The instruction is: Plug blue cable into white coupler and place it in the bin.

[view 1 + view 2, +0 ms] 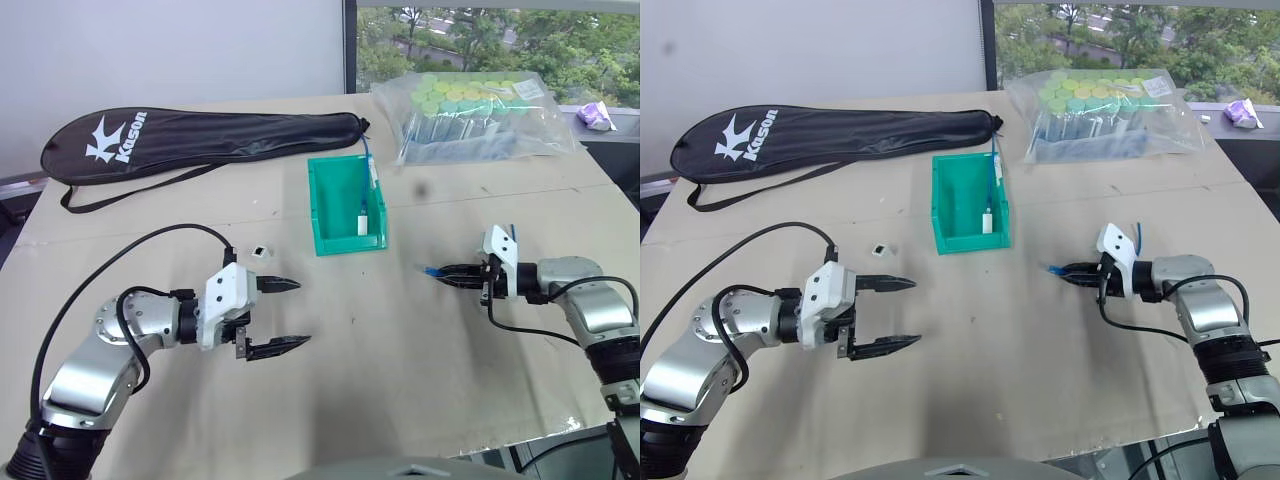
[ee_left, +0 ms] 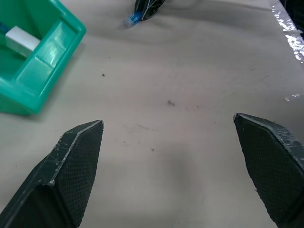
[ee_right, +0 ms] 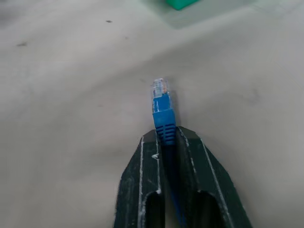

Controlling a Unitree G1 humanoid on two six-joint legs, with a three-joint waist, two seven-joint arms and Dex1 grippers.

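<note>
The right gripper (image 3: 166, 137) is pinched tight on the blue cable (image 3: 163, 111), its clear plug tip poking out past the fingertips, above the table's (image 1: 420, 380) right half. The left gripper (image 1: 285, 315) hangs wide open and empty over the left half. The white coupler (image 1: 260, 252) lies just beyond its fingers. The teal bin (image 1: 325, 215) sits mid-table toward the far edge, already holding another cable and coupler.

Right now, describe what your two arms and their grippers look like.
Both arms have rounded silver-grey metal segments with black joints and loose black cables looping alongside. Each wrist carries a white boxy housing. The left gripper and the right gripper each have two black tapered fingers with a fine cross-hatched texture on the inner pads and worn, scuffed edges.
</note>
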